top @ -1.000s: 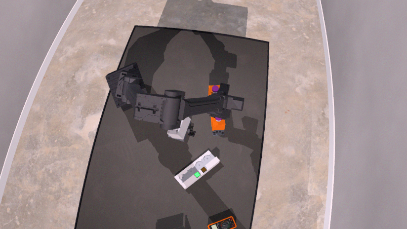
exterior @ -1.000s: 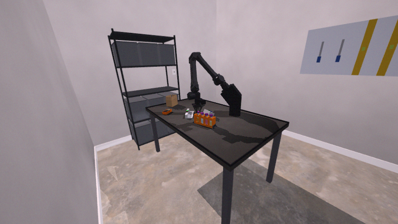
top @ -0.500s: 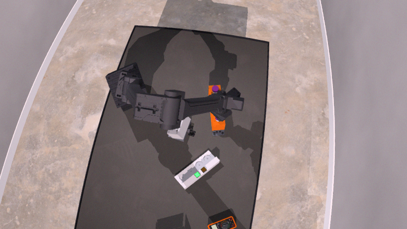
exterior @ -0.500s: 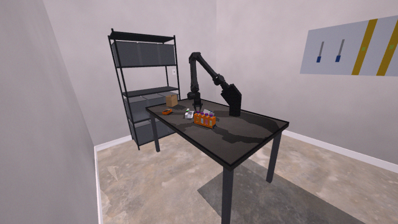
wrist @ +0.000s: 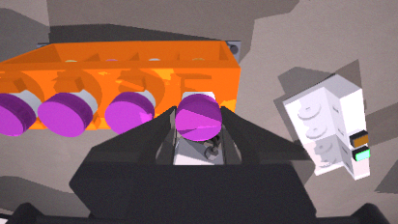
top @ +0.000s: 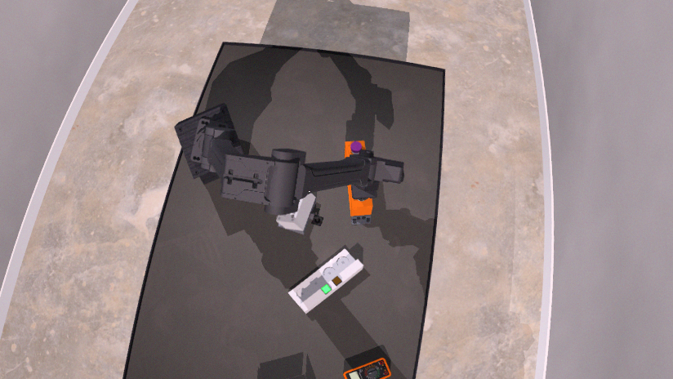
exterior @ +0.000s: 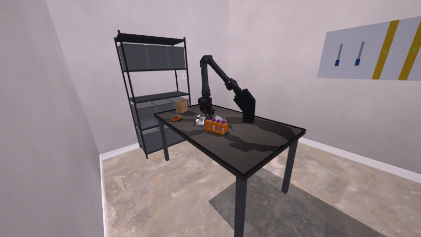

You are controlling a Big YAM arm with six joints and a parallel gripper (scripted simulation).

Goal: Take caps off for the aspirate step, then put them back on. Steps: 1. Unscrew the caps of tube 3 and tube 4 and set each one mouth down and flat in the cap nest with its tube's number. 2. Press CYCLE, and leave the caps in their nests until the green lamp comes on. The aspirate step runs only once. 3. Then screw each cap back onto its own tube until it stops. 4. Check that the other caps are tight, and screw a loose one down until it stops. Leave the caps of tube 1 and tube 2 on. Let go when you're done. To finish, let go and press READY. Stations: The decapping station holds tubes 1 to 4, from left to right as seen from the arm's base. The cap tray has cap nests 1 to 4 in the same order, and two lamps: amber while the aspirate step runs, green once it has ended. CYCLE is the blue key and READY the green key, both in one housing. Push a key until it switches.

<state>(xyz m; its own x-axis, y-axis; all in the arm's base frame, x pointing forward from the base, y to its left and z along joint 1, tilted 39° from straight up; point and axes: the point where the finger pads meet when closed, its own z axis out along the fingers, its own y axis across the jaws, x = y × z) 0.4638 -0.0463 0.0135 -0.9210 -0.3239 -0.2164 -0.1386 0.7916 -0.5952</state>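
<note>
on dark table (top: 198, 263) (exterior: 259, 141), four capped tubes

Top cam: high overhead, facing down, whole arm (top: 286, 180) (exterior: 217, 67) in frame. Exterior: farthest back, off a table (top: 225, 282) (exterior: 264, 149) corner, angled down, shelf rack (exterior: 153, 39) behind. Wrist: closest, looking past the fingers at the orange station (top: 361, 207) (exterior: 216, 129) (wrist: 193, 55). Top and exterior both get the multimeter (top: 369, 369) (exterior: 176, 118).

Caps (top: 355, 146) (wrist: 198, 117): purple | decapping station (top: 361, 207) (exterior: 216, 131) (wrist: 231, 79): orange | cap tray (top: 305, 303) (exterior: 200, 121) (wrist: 336, 89): white | lamps (top: 326, 288) (wrist: 361, 154): bright green, dull brown
</note>
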